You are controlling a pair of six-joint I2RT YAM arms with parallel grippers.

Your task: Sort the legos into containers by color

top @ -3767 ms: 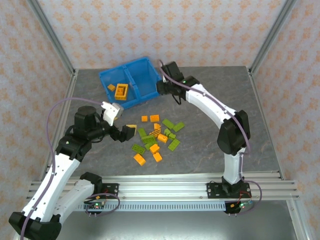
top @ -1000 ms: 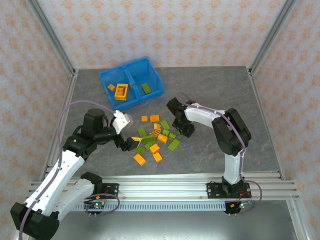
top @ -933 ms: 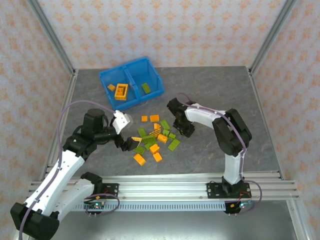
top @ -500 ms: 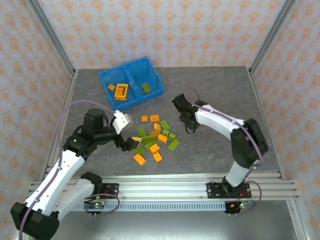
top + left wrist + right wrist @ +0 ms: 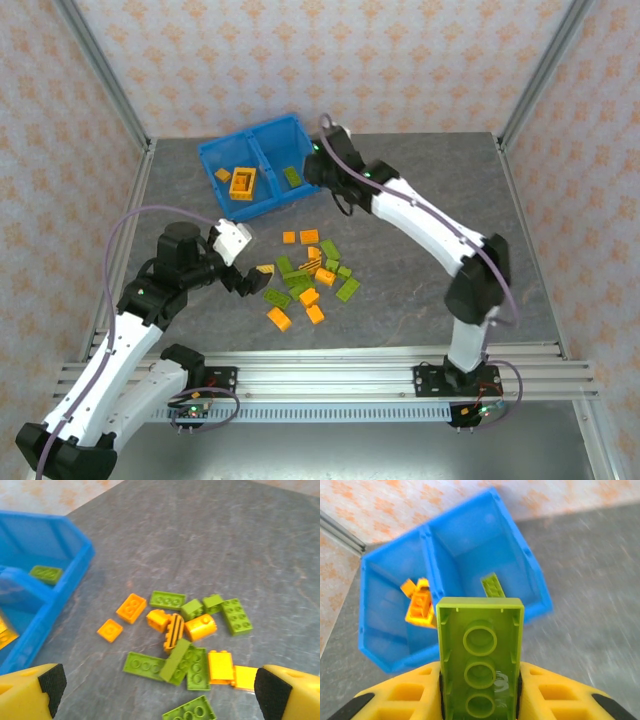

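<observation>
My right gripper (image 5: 480, 696) is shut on a lime green brick (image 5: 480, 652), held hollow side up. It hovers by the right edge of the blue bin (image 5: 245, 133), facing its two compartments (image 5: 470, 545). The left compartment holds an orange frame (image 5: 242, 181) and a small orange brick (image 5: 222, 174). A green brick (image 5: 291, 176) lies in the right one. Loose orange and green legos (image 5: 315, 275) lie piled mid-table. My left gripper (image 5: 255, 277) stands open just left of the pile (image 5: 185, 640), with nothing between its fingertips (image 5: 52, 682).
The bin's corner (image 5: 70, 585) stands at the left of the left wrist view, close to the pile. An orange flat tile (image 5: 110, 630) lies nearest to it. Metal frame posts (image 5: 110, 90) rise at the table's back corners.
My right gripper closed on a green brick at the pile's right side, lifted it and swung back-left to the bin. The left arm pulled back a little and stayed open.
</observation>
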